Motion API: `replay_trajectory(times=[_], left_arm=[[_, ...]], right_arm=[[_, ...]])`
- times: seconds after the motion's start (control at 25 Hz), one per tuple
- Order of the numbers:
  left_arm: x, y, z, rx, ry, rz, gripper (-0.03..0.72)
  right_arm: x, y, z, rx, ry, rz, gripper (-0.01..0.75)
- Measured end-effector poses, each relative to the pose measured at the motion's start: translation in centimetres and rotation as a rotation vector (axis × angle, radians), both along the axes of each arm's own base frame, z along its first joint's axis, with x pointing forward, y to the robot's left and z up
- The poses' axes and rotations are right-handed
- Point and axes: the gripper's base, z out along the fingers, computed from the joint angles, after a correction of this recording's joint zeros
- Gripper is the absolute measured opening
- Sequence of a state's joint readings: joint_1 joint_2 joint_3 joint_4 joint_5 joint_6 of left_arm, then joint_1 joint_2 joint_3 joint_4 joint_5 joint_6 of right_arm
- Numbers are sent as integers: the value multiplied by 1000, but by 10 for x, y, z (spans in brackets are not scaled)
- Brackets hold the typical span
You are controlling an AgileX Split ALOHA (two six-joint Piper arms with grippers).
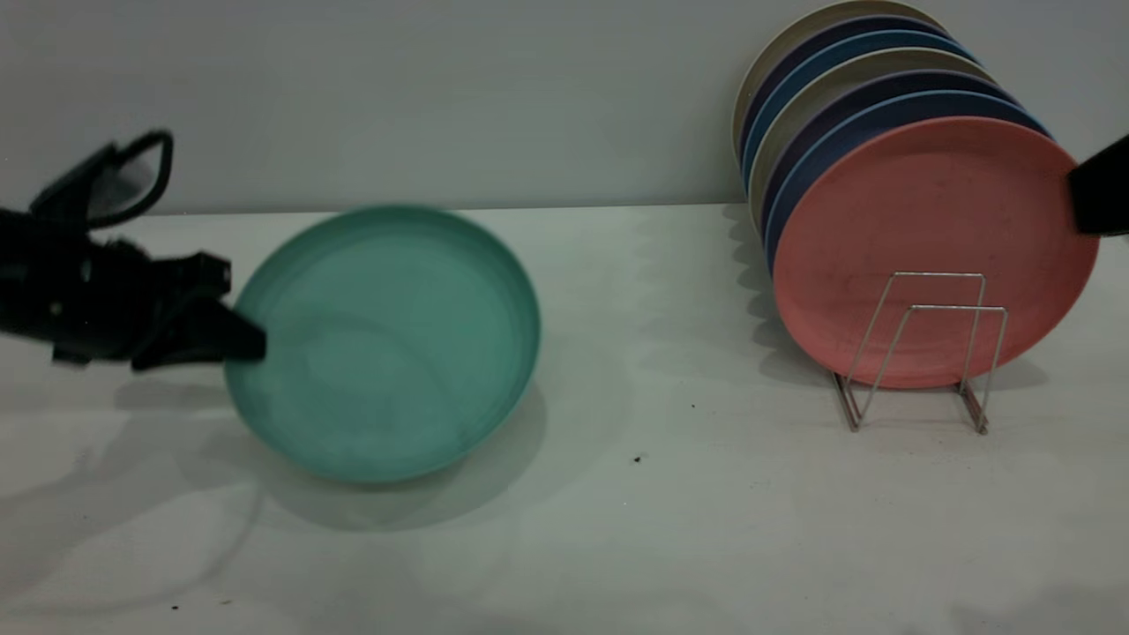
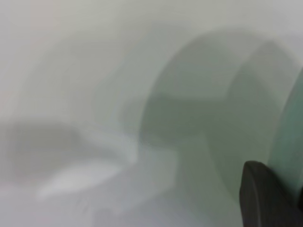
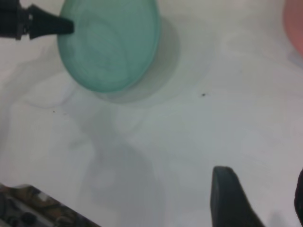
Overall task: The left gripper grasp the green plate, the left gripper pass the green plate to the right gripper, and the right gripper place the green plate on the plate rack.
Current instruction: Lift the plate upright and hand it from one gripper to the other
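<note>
Teal-green plate (image 1: 388,353), tilted above the counter (image 1: 670,511), is pinched at its 9 o'clock rim by the left end effector (image 1: 251,339). Right end effector (image 3: 258,198), fingers parted, hovers near the plate rack (image 1: 922,353), where a salmon plate (image 1: 926,229) fronts the stack.

- We take this for a robot test bench or lab: a bare white surface (image 1: 706,529) meets a plain grey wall (image 1: 441,88).
- The only props we see are plastic plates, one green plate (image 1: 388,353), the others in a wire rack (image 1: 917,353).
- A black robot tool (image 1: 238,339) reaches in.
</note>
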State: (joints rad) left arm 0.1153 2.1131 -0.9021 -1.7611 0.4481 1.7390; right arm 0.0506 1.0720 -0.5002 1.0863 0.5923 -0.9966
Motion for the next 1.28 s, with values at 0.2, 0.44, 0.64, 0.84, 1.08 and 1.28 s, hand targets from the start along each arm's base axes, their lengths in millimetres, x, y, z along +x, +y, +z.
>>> replay_trajectory(times=[0.2, 0.44, 0.64, 0.84, 1.08, 1.28], left_arm=[[1, -11, 14, -42, -75, -88, 16], [-2, -40, 17, -69, -115, -221, 15], [-6, -64, 17, -75, -117, -294, 16], [-6, -86, 21, -105, -103, -319, 16], [-4, -107, 27, -142, -86, -331, 16], [-9, -121, 27, -163, -61, -349, 16]], right_arm=[[26, 5, -24, 57, 22, 10, 356], [50, 12, -59, 123, 49, 43, 355], [65, 17, -84, 148, 68, 115, 353], [79, 19, -102, 134, 96, 142, 352], [87, 21, -106, 153, 101, 154, 352], [91, 21, -104, 152, 88, 156, 352]])
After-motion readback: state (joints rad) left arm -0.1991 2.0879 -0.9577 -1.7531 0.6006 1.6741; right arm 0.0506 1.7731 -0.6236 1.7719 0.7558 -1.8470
